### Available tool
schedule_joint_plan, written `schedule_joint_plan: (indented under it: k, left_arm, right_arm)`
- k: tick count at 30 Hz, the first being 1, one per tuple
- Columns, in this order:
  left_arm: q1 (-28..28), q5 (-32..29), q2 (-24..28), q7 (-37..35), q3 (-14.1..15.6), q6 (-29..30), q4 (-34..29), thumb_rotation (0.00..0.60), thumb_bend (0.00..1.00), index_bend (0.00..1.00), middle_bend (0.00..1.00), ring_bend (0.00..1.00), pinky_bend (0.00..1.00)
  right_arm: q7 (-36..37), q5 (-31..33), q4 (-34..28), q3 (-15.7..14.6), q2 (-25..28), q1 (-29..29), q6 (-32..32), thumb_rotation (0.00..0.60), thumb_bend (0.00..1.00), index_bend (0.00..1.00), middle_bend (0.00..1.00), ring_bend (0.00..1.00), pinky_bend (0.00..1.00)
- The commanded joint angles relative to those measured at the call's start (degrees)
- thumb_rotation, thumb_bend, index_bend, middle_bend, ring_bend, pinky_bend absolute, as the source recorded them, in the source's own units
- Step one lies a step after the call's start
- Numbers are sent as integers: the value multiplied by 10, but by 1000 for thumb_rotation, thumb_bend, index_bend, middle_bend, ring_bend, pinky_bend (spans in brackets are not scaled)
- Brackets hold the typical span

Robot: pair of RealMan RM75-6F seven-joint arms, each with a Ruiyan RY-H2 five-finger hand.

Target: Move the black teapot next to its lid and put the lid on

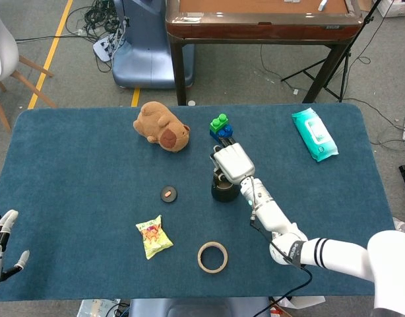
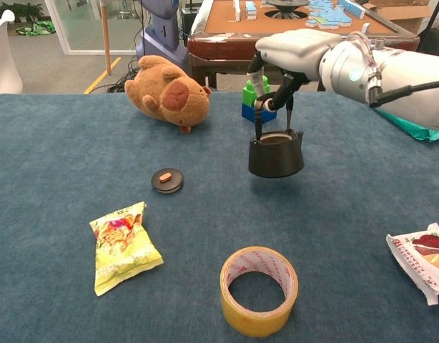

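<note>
Right hand grips the black teapot by its handle, clear of the surface, right of its lid

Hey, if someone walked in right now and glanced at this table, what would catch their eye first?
Probably the white right hand holding the black round teapot by its handle above the blue cloth table, near the middle. To its left lies the small black lid. Behind sit a brown plush toy and green-and-blue building blocks.
</note>
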Motion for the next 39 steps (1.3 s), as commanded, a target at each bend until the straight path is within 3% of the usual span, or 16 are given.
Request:
schedule_joint_plan:
  k: [1,17,39]
  left_arm:
    - [2,1,-1,-1,1,3,1,600,278,42,91,63,61]
    - [13,-5,-4,-10,3,9,10,600,278,42,91,63,61]
    - [18,-9,-4,-14,2,8,14,600,278,42,91,63,61]
  right_arm:
    - [-11,16,10,11,-14,14,0,600,411,629,410,135,192]
    - [-85,137,125,57,-102,114,-27,600,410,629,410,135,191]
    - [-132,214,255,70,-187,181,-45,600,411,629,410,135,192]
